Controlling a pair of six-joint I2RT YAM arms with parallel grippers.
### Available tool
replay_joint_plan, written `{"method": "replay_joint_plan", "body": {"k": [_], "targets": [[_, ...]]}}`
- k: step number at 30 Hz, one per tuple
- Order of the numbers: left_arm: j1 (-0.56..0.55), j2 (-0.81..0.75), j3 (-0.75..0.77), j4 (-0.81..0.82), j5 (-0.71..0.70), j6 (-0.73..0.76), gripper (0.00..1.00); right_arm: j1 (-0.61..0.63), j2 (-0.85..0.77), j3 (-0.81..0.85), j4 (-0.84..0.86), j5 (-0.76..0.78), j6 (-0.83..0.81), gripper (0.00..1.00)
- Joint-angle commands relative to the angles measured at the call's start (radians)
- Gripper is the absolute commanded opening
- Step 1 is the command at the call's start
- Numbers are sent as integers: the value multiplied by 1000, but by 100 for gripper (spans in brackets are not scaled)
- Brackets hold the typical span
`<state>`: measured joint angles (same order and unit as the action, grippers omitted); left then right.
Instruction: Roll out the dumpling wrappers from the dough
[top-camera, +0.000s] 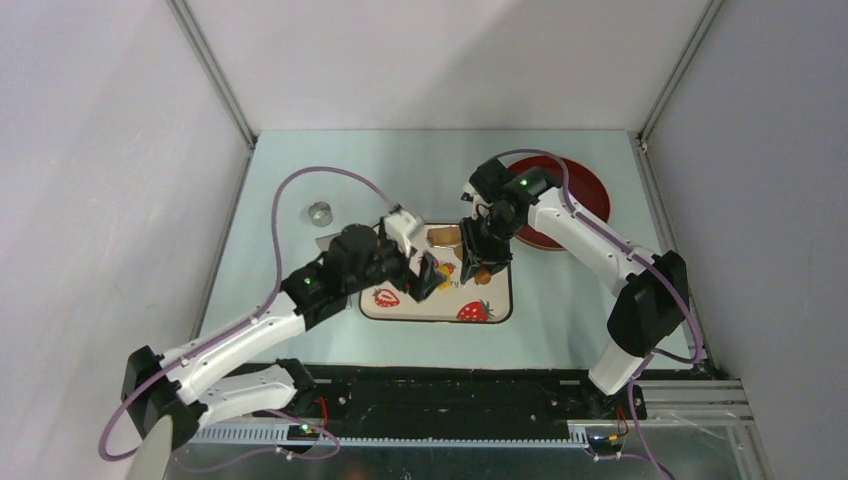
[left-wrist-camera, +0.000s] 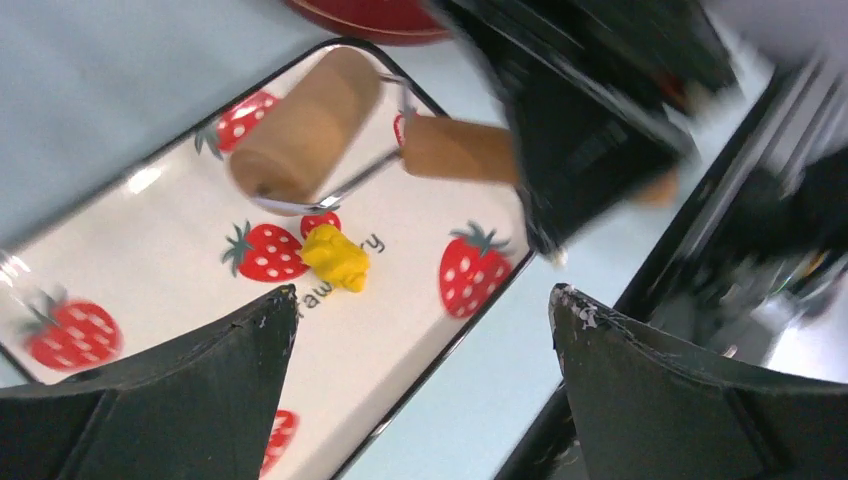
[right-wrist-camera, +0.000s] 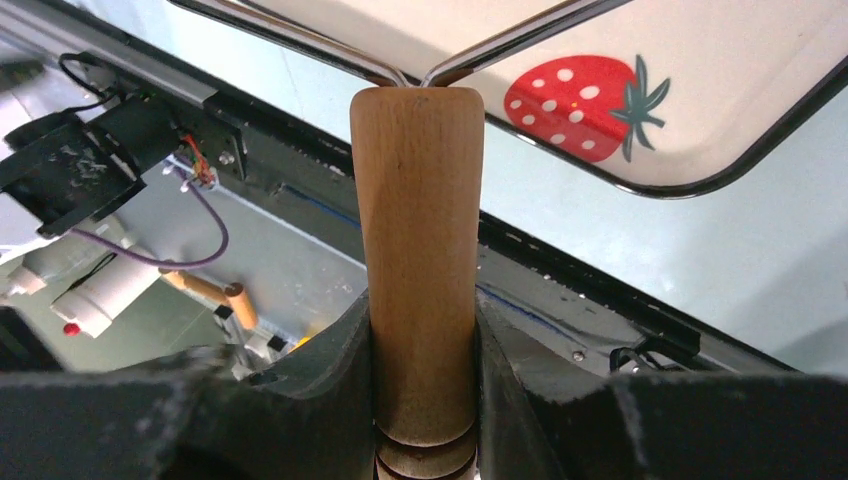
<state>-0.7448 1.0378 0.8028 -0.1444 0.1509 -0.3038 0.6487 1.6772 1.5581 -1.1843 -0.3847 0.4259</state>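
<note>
Seen from above, a white tray (top-camera: 430, 306) with red strawberries printed on it lies in the middle of the pale counter (top-camera: 560, 300), and both arms reach over it. The left claw (left-wrist-camera: 422, 296) is wide open and holds nothing. In its own camera its two black fingers (left-wrist-camera: 190, 400) stick up from the bottom corners of the frame, far apart. Between them, a bit left of the middle of that frame, sits the dough (left-wrist-camera: 337, 257), a small bumpy bright yellow lump. It rests on the tray, just beside a printed strawberry, and no claw touches it. Just above the dough in that frame is the roller (left-wrist-camera: 305, 125), a fat wooden drum on a bent wire frame. I cannot tell if the drum touches the tray. The right claw (right-wrist-camera: 424, 330) is closed tight on the roller's wooden handle (right-wrist-camera: 420, 230), with one dark finger pressed on each side. In the right wrist camera the handle stands straight up the middle of the frame, and a corner of the tray with one strawberry shows at the upper right. From above, a small shiny metal ring (top-camera: 320, 213) sits on the counter at the upper left, well apart from the tray. A dark red plate (top-camera: 585, 190) lies at the upper right, partly under the right arm.
</note>
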Motion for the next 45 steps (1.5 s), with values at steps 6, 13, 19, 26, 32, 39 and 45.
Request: {"method": "replay_joint_plan", "body": {"k": [6,13,19,26,32,39,45], "targets": [[-218,-40,-11,-30,-255,857,96,-8,17,85,-65,-50,-17,0],[-251,-22,-89,124,-209,1152,97,-1,36,93,-85,-61,-32,0],[-247,49,-96,196,-167,1268,83,2,42,94,-93,-64,-45,0],[-182,140,-9,203,-22,1165,71,7,57,92,-92,-68,-54,0],[-155,208,32,206,28,1145,49,12,76,100,-88,-83,-61,0],[-132,220,32,206,85,1127,53,9,84,117,-88,-88,-62,0],[-120,216,2,203,52,1140,56,8,92,140,-94,-95,-62,0]]}}
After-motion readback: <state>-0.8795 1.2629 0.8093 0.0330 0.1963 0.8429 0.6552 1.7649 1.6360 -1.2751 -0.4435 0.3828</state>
